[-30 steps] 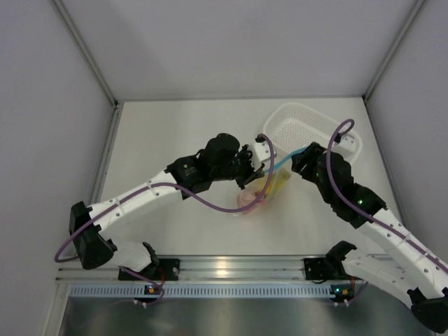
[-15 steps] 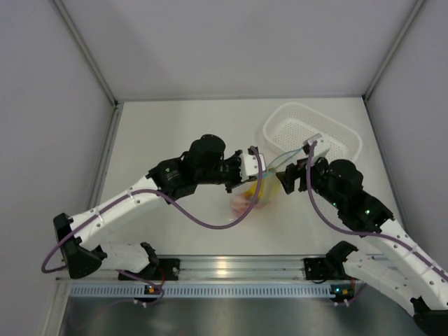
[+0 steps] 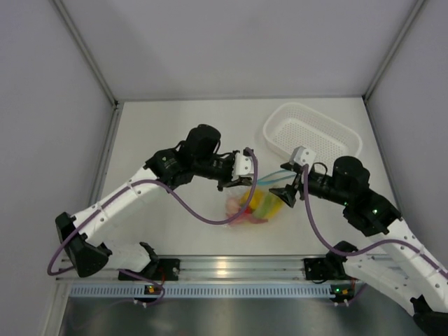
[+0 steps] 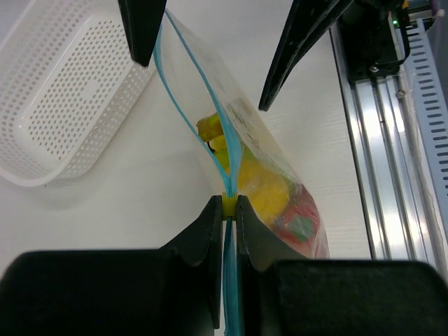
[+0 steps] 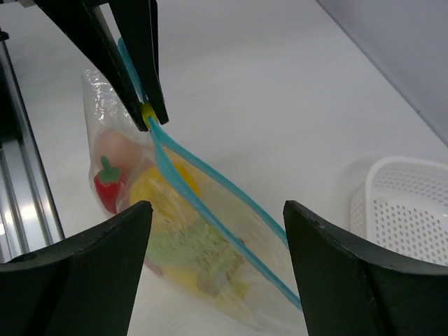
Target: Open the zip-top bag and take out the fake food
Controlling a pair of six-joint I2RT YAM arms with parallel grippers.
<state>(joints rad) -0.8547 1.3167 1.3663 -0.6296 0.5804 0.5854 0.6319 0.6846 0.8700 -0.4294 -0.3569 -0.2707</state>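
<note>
The zip-top bag (image 3: 255,205) is held up between both arms, its light blue zip strip partly parted. My left gripper (image 3: 243,183) is shut on the yellow slider (image 4: 229,204) of the strip; ahead of it the two blue edges (image 4: 183,105) spread apart. My right gripper (image 5: 217,210) is open, its fingers (image 4: 143,28) wide on either side of the bag's far end and not gripping it. The fake food is inside the bag: a yellow banana bunch (image 4: 269,192), a green pear (image 5: 175,245), a red chili (image 5: 106,187) and a pink piece (image 5: 115,148).
A white perforated basket (image 3: 274,126) stands at the back right, behind the right gripper; it also shows in the left wrist view (image 4: 56,91) and the right wrist view (image 5: 406,203). The aluminium rail (image 3: 224,267) runs along the near edge.
My left gripper has pulled the slider left and toward the near edge, parting the zip. My right gripper has let go of the strip's end, opened and moved nearer. The bag has shifted nearer.
</note>
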